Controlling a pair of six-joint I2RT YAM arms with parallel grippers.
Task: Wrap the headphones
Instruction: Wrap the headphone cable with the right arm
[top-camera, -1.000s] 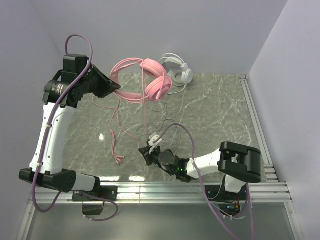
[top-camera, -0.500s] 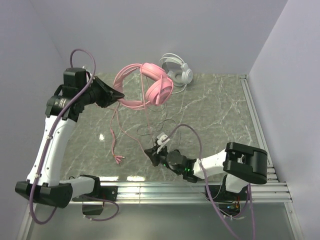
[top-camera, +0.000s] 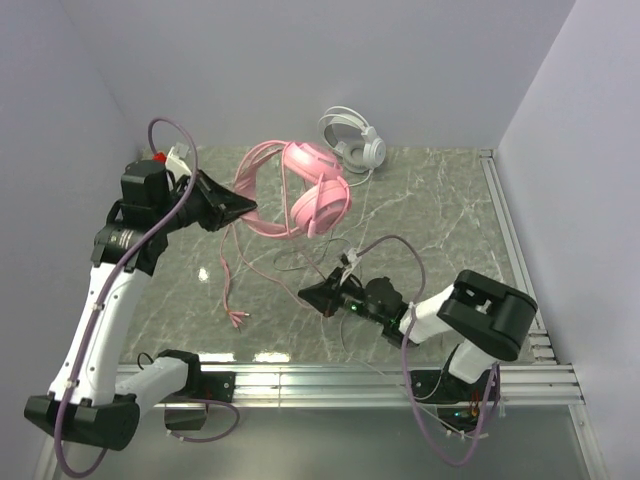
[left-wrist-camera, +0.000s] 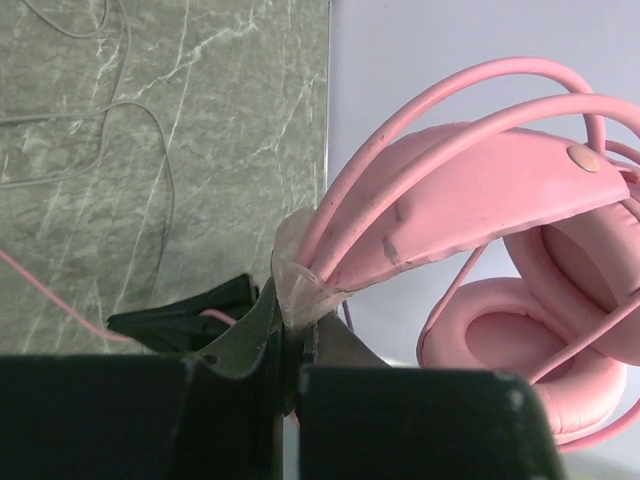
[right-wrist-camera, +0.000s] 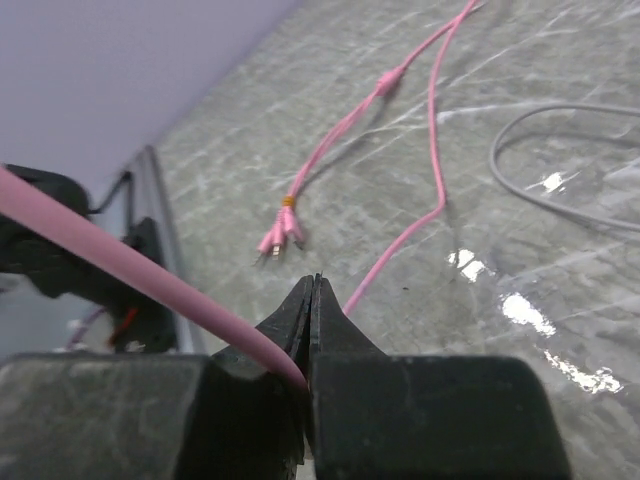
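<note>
We are looking at a green marble-patterned worktop (top-camera: 440, 215), its glossy surface catching small bright reflections. Plain pale lilac walls (top-camera: 420, 60) are enclosing it at the back and both sides, and a ribbed metal rail (top-camera: 320, 381) is running along its near and right edges

Top external: fixed, high at the near side, tilted down and forward across the green-grey marbled tabletop (top-camera: 430, 220) to the plain lilac back wall (top-camera: 350, 60). Far; whole workspace in frame.

Left wrist: just behind the left gripper (left-wrist-camera: 292, 310), sighting along its fingers, very near the pink padded over-ear headset (left-wrist-camera: 450, 200); tabletop and wall behind.

Right wrist: low over the tabletop, sighting along the right gripper (right-wrist-camera: 312, 295) past the thin pink cable (right-wrist-camera: 130, 250) toward its plug end (right-wrist-camera: 278, 238).

Overlap: top and left wrist share the headset; top and right wrist share the plug end on the tabletop.
</note>
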